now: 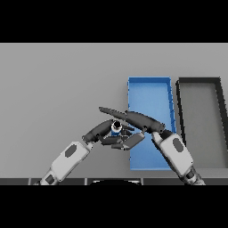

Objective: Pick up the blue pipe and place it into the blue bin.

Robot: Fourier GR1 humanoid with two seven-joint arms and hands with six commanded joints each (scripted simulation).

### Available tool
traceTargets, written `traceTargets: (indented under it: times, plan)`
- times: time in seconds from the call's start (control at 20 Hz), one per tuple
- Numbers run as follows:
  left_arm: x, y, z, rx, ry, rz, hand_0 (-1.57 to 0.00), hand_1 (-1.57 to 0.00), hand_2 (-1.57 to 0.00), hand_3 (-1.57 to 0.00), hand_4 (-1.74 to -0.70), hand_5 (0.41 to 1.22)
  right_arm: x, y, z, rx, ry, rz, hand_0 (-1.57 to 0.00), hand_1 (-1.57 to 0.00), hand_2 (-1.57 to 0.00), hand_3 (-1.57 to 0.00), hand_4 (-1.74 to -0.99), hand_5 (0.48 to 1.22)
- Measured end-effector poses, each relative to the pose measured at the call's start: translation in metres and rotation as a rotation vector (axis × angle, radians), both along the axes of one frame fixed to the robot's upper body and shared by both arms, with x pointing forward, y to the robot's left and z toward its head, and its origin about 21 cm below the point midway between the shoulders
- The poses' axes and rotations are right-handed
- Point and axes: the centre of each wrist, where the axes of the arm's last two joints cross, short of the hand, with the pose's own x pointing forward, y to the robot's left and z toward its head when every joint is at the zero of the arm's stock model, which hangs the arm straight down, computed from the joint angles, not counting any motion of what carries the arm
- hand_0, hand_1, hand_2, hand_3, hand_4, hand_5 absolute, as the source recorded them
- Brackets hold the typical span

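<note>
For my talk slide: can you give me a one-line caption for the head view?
Both robot hands, left and right, meet around the blue pipe beside the blue bin, with a dark bin alongside.

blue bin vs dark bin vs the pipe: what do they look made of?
Blue bin: likely moulded plastic, with flat uniform colour, thin walls and a matte look. Dark bin: similar thin-walled tray, near-black rim and grey floor, plastic or painted metal; can't tell. Blue pipe: mostly hidden between the left hand and right hand; only a blue body and pale end show, material unclear.
</note>
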Motion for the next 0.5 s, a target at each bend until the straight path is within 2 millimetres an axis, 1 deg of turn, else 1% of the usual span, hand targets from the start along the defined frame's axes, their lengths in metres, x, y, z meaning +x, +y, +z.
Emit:
traceTargets:
  times: [0.05, 0.1, 0.15, 0.2, 0.25, 0.3, 0.35, 0.4, 0.45, 0.5]
  plan:
    - [-0.001, -0.001, -0.002, 0.015, 0.006, 0.001, -1.57, -1.57, -1.57, -1.5, -1.73, 1.221, 0.005, 0.001, 0.0, 0.0, 0.0, -0.002, 0.0, 0.0, -0.02, 0.0, -1.225, 0.511]
    - [0.002, -0.001, 0.002, 0.016, 0.008, 0.003, -1.57, -1.57, -1.57, -1.45, -1.72, 1.221, 0.007, 0.007, 0.001, -0.008, 0.003, 0.014, 0.0, -0.01, -0.04, 0.0, -1.231, 0.512]
    - [0.002, -0.003, 0.001, 0.026, 0.014, 0.001, -1.57, -1.57, -1.57, -1.47, -1.72, 1.221, 0.01, 0.013, 0.002, -0.007, 0.002, 0.034, -0.01, -0.04, -0.07, -0.01, -1.241, 0.516]
    - [0.002, 0.002, -0.003, 0.019, 0.031, -0.015, -1.57, -1.57, -1.57, -1.4, -1.72, 1.221, 0.01, 0.015, 0.003, -0.009, 0.004, 0.052, -0.05, -0.08, -0.11, -0.04, -1.268, 0.519]
    - [0.002, 0.004, -0.002, 0.007, 0.027, -0.027, -1.5, -1.39, -1.37, -1.15, -1.63, 1.221, 0.014, 0.019, 0.003, -0.03, 0.008, 0.056, -0.14, -0.17, -0.19, -0.11, -1.308, 0.523]
    - [0.003, 0.001, 0.001, 0.009, -0.019, -0.024, -1.24, -1.12, -1.09, -0.92, -1.61, 1.221, 0.017, 0.021, 0.004, -0.04, 0.009, 0.067, -0.28, -0.31, -0.33, -0.23, -1.352, 0.528]
    - [0.005, 0.0, 0.003, 0.1, -0.04, 0.004, -0.99, -0.9, -0.87, -0.74, -1.59, 1.221, 0.017, 0.025, 0.002, -0.042, 0.012, 0.08, -0.48, -0.5, -0.5, -0.37, -1.39, 0.538]
    - [0.004, 0.0, 0.003, 0.163, -0.066, 0.007, -0.88, -0.83, -0.8, -0.67, -1.61, 1.221, 0.018, 0.027, 0.002, -0.046, 0.01, 0.095, -0.7, -0.71, -0.71, -0.56, -1.453, 0.551]
    - [0.004, 0.002, 0.005, 0.143, -0.087, 0.018, -0.89, -0.87, -0.85, -0.66, -1.64, 1.221, 0.018, 0.028, 0.003, -0.048, 0.009, 0.11, -0.87, -0.89, -0.89, -0.7, -1.503, 0.573]
    - [0.001, 0.004, 0.004, 0.122, -0.098, 0.007, -1.03, -1.01, -0.99, -0.62, -1.66, 1.192, 0.016, 0.03, 0.003, -0.041, 0.016, 0.131, -1.01, -1.02, -1.02, -0.83, -1.541, 0.604]
